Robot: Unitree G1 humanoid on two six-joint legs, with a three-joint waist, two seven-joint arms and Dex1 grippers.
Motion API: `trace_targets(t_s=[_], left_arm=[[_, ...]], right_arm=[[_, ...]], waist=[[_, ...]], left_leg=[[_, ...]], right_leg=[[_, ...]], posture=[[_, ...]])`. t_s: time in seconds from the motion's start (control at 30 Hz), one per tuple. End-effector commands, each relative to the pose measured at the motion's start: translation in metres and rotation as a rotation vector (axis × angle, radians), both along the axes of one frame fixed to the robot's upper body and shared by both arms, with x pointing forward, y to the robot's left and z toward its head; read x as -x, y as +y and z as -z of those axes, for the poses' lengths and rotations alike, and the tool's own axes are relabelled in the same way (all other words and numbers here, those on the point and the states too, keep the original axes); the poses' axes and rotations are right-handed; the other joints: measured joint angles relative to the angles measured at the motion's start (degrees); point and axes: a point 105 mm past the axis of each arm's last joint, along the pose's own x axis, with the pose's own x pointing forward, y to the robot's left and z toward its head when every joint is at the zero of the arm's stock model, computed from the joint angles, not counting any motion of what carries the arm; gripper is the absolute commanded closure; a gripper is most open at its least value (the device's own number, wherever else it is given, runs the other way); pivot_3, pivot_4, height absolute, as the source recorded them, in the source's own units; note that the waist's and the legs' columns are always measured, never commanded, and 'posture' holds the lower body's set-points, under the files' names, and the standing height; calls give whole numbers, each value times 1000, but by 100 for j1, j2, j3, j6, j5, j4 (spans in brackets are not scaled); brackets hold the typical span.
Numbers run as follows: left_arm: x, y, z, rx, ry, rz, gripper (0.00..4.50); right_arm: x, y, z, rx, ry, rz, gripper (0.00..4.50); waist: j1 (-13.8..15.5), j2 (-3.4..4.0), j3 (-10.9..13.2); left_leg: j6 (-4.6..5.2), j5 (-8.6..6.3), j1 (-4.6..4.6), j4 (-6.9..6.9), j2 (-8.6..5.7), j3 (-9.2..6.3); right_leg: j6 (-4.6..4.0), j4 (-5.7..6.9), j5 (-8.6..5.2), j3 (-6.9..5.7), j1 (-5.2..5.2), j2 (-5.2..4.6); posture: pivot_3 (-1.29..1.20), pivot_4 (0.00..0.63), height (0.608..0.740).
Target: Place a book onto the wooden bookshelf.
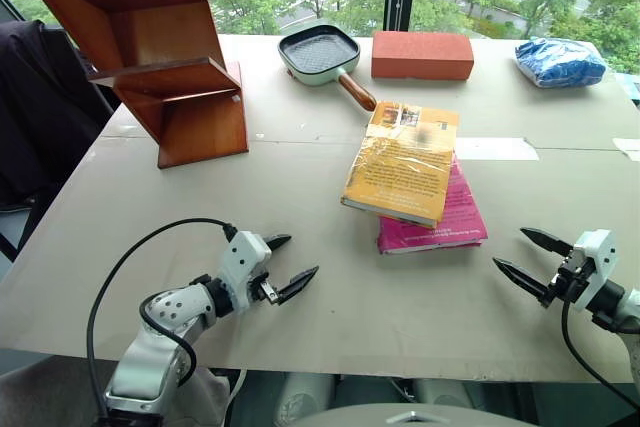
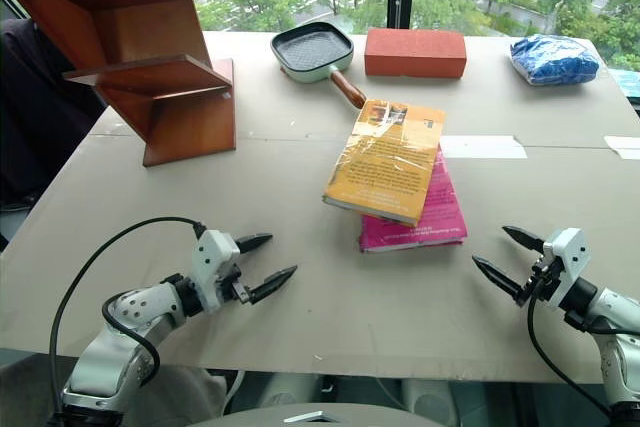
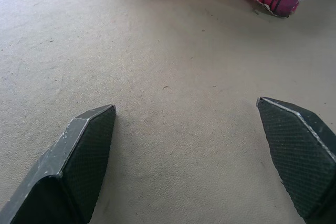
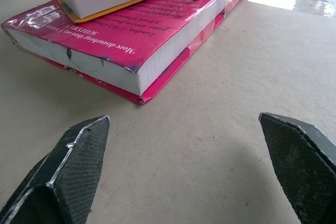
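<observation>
The yellow book (image 1: 402,162) lies on a pink book (image 1: 440,217); both grippers, left (image 1: 297,262) and right (image 1: 520,258), have wide, empty fingers.

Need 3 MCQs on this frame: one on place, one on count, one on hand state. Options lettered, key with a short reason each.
1. Where does the yellow-orange book lie?
A. On the wooden bookshelf
B. On top of the pink book
C. Inside the pan

2. How many books are on the table?
A. One
B. Two
C. Four

3. What state are the two hands in?
A. Both open and empty
B. Left shut on the book
C. Right shut on the pan handle

Key:
1 B: the yellow-orange book rests across the pink book, mid-table, apart from the wooden bookshelf.
2 B: just those two, stacked; the red block is no book.
3 A: the left hand and the right hand both have their fingers spread over bare table, with nothing between them.
</observation>
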Motion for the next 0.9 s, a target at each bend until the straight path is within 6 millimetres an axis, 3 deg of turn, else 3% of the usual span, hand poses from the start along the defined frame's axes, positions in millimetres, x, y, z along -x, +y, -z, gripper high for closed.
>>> trace_targets(t_s=[0.03, 0.33, 0.73, 0.9], left_arm=[[1, 12, 3, -2, 22, -32, 69], [-9, 20, -12, 65, -6, -62, 69], [-13, 16, -15, 75, -12, -40, 69], [-35, 13, -44, 246, 18, -73, 69]], right_arm=[[1, -2, -12, 10, -37, -4, 0], [2, 0, -10, 8, -30, -10, 0], [2, 4, -13, 2, -38, -9, 0], [15, 13, -29, -21, -39, -70, 0]], waist=[[0, 0, 0], [18, -1, 1], [23, -4, 2], [38, -9, 2]], left_leg=[[0, 0, 0, 0, 0, 0], [0, 0, -2, 0, 1, 4], [0, 0, -5, 0, -1, 14], [1, 1, -8, 1, -1, 8]], right_leg=[[0, 0, 0, 0, 0, 0], [1, 0, 0, 0, -3, 2], [-2, -1, 4, 6, -6, 13], [-1, 2, 5, 0, -6, 14]], posture=[[0, 150, 740], [0, 150, 740], [0, 150, 740], [0, 150, 740]])
